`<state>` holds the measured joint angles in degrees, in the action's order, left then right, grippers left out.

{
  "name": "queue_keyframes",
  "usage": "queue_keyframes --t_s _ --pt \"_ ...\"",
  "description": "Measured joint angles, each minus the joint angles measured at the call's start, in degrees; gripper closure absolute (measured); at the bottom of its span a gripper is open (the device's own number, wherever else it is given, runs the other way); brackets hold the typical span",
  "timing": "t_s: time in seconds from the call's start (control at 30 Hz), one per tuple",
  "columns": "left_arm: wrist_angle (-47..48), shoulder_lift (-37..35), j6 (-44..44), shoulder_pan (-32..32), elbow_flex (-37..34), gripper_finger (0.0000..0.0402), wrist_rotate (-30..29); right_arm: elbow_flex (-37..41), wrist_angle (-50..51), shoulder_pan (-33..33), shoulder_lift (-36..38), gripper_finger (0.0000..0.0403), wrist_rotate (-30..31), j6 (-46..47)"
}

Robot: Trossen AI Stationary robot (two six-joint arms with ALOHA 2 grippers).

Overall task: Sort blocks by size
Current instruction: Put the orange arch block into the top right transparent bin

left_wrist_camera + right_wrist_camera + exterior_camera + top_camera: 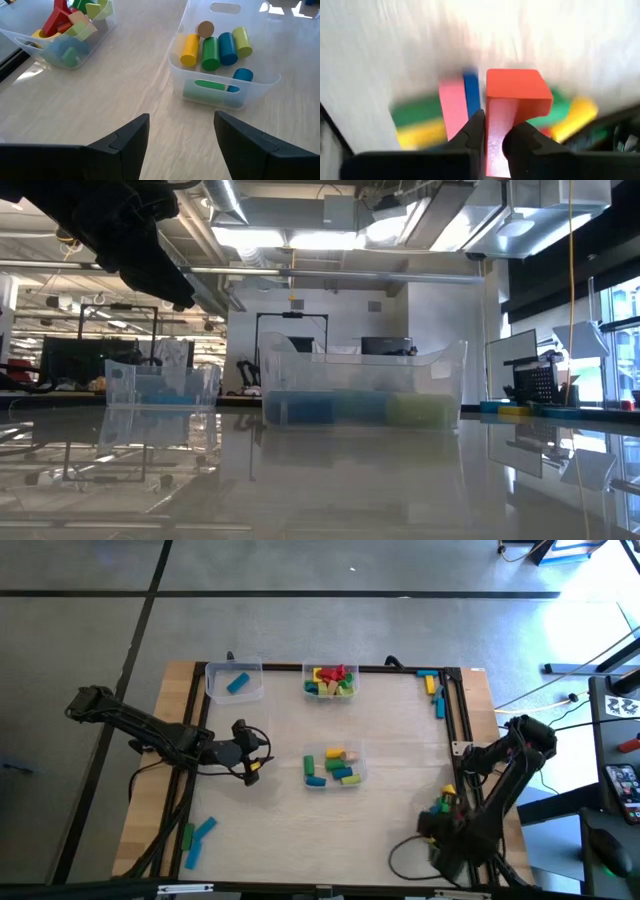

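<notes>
The right gripper [494,137] grasps an orange block [512,107] above a block pile [440,117]; the left gripper [181,132] hangs released, facing a tub [220,90].

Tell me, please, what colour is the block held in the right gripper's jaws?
Red-orange; the block shows best in the right wrist view, pinched by the right gripper.

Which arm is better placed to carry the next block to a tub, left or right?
Right. The right tool is already shut on a red block above the block pile at the table's right edge. The left tool is open and empty, facing the middle tub.
</notes>
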<state>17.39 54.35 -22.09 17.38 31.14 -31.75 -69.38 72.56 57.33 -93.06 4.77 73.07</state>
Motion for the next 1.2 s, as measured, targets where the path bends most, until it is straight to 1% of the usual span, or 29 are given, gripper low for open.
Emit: queue_keyframes --t_s 0.17,0.2,0.27,0.5,0.67,0.77,0.87,1.0,1.2 --pt "0.00 0.02 0.00 0.01 0.00 0.0183 0.00 -2.76 -0.68 -6.08 0.00 0.0345 15.24 0.21" --pt "0.00 0.00 0.00 0.00 0.00 0.0183 0.00 -2.92 -0.75 -7.47 0.00 0.0342 17.57 -0.04" --pt "0.00 0.00 0.00 -0.01 0.00 0.0183 0.00 -2.95 -0.47 -10.49 0.00 0.0340 20.24 -0.97" --pt "0.00 0.01 -0.02 0.01 0.00 0.0183 0.00 -2.95 -0.55 -21.07 0.00 0.0354 25.04 -12.99" --pt "0.00 0.00 -0.02 -0.01 0.00 0.0183 0.00 -2.95 -1.01 -28.82 0.00 0.0346 26.68 -22.34" --pt "-0.02 0.02 -0.02 0.00 0.00 0.0183 0.00 -2.95 -2.66 -33.02 0.00 0.0346 28.52 -28.29" --pt "-0.02 0.01 -0.18 0.00 0.00 0.0183 0.00 -2.95 -4.36 -37.65 0.00 0.0346 28.84 -34.85" --pt "-0.02 0.00 -1.76 -0.01 0.00 0.0183 0.00 -2.95 -9.33 -44.00 0.00 0.0346 29.21 -42.53" --pt "-0.02 0.00 -1.49 -0.01 0.00 0.0183 0.00 -2.95 -21.86 -52.70 0.00 0.0346 29.16 -55.04"
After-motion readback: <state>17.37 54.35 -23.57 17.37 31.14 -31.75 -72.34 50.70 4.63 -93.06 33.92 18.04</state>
